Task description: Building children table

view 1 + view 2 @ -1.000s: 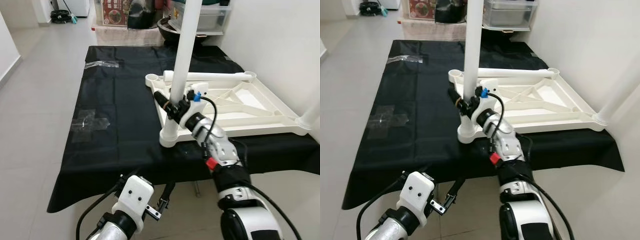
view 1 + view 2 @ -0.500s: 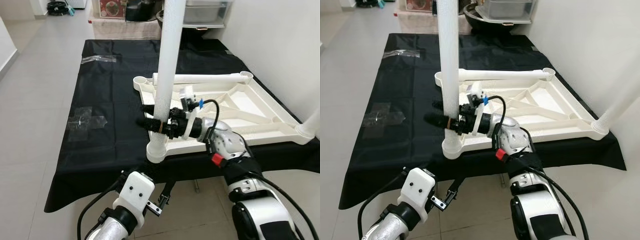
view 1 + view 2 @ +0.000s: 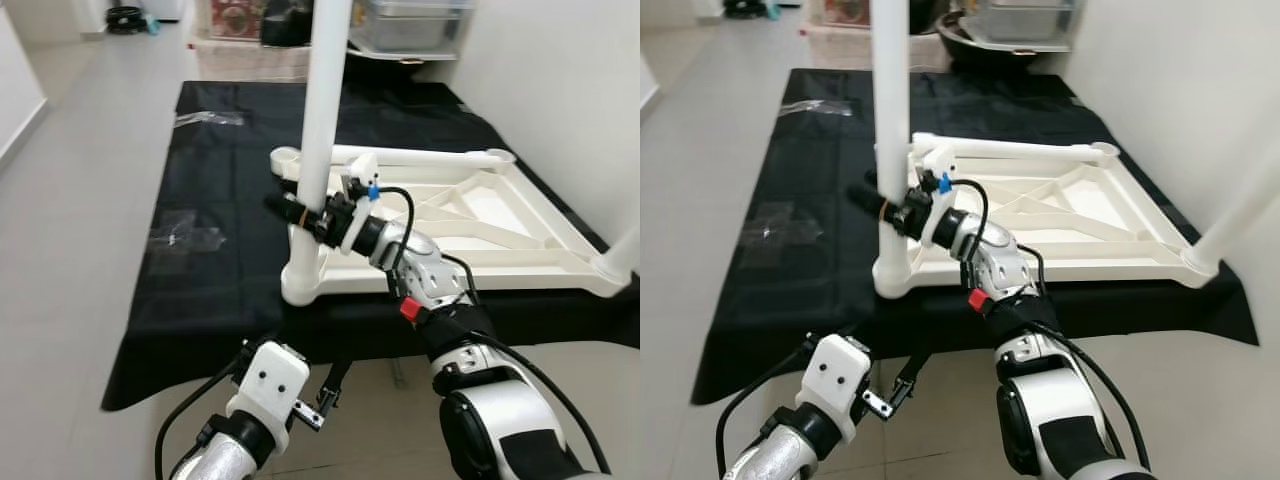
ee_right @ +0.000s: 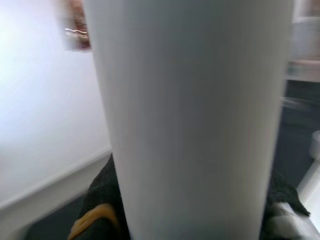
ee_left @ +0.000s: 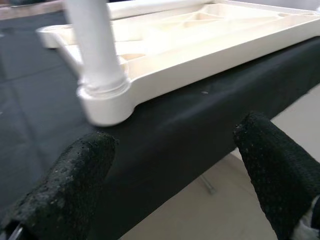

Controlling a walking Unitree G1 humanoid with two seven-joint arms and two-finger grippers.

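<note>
A white children's table top [image 3: 520,235] lies upside down on a black cloth [image 3: 220,210]. A white table leg [image 3: 322,110] stands upright in the near left corner socket [image 3: 300,285]. Another white leg [image 3: 420,156] lies along the far edge of the top. My right gripper [image 3: 300,212] is shut on the upright leg [image 4: 190,115] partway up it. My left gripper [image 5: 175,165] hangs open just in front of the near edge of the cloth, with the corner socket [image 5: 102,102] ahead of it.
A second upright leg [image 3: 622,252] stands at the near right corner. A white wall [image 3: 560,80] runs along the right. Clear plastic wrap [image 3: 185,232] lies on the cloth at the left. Boxes and a storage bin [image 3: 405,25] stand behind the cloth. Grey floor tiles [image 3: 70,200] spread to the left.
The camera has shifted. My right gripper stays shut on the upright leg, and its wrist has turned from the earlier frames. The left arm has not moved.
</note>
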